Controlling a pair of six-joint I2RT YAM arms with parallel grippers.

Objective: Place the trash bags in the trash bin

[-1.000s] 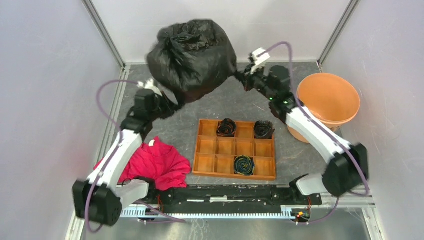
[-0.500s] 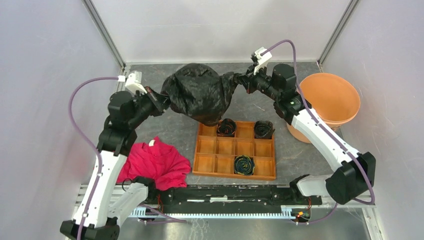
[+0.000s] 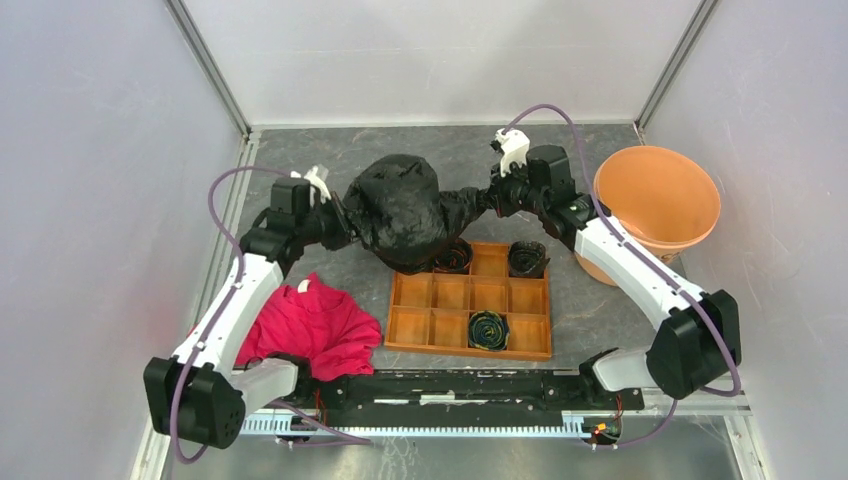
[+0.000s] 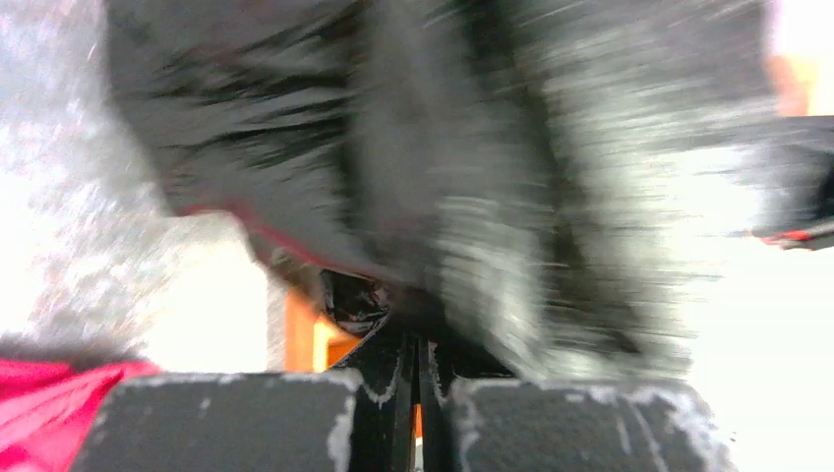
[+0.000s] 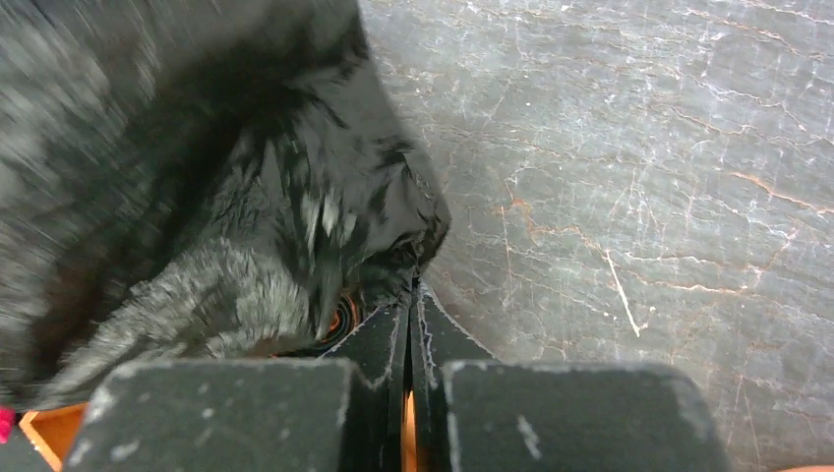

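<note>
**bag strung between both grippers, bin's off to the right**

L gripper [image 3: 338, 222] is clamped tight on a pinch of black film at the bag's left end; its wrist cam shows the jaws pressed together w/ plastic bunched right at the tips; R gripper [image 3: 484, 197] same deal, squeezed onto a twisted tail of film at the bag's right end; so the trash bag [image 3: 403, 208] hangs between the two, long axis running left-right across the table [image 3: 300, 165], fat part nearer the L gripper, thin neck leading to the R one; it sits over the far-left corner of the wooden tray [image 3: 470, 348] and covers part of one dark roll [image 3: 455, 258]; can't tell if it's resting on the tray or just above it

key thing imo: the trash bin [image 3: 660, 195] is to the right of the bag, past the R gripper, by the table's right edge, mouth up, nothing in it that I can see; R arm [image 3: 625, 262] is way nearer, its forearm crosses in front of the bin's near-left side; L arm [image 3: 235, 310] is on the other side of the bag from it; so prob the bag has to go rightward and up over the rim, R end leading

hard to see: both wrist views are smeared w/ blur, bag's mostly grey streaks; can't find the bag's mouth or tell what's inside; bin's lower wall is partly hidden behind the R arm; red garment [image 3: 310, 325] lies by the L arm, not involved
</note>
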